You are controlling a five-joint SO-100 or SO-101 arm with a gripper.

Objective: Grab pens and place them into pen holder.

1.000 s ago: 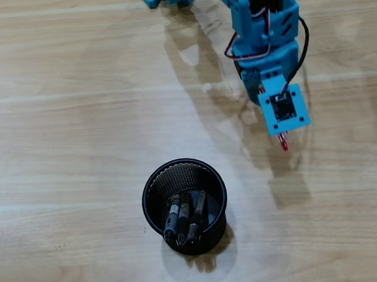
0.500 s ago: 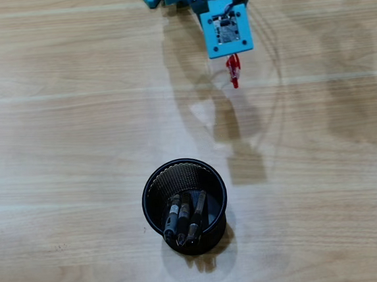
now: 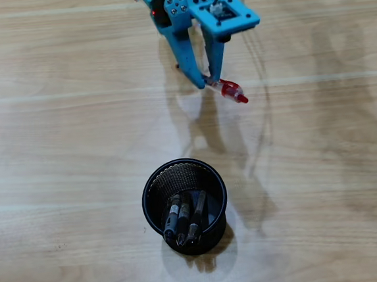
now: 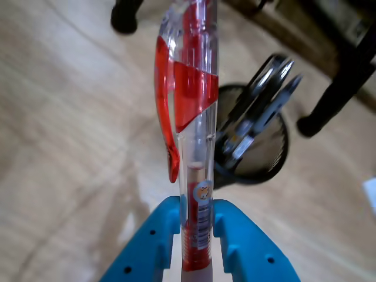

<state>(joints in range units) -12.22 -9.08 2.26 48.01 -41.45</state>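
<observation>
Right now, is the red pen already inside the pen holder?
No, the gripper holds the red pen above the table in the overhead view, apart from the pen holder, which holds only dark pens.

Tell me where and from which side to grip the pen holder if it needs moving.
Grip the pen holder by its rim at the far, empty side in the overhead view, coming straight down with one finger inside and one outside the mesh wall. The three black pens lean against the near side, so that part is crowded. The gripper now holds the red pen, so it would probably have to drop that first.

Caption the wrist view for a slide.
Blue hand clamps a red translucent pen, black wire-mesh pen holder with dark pens beyond.
</observation>
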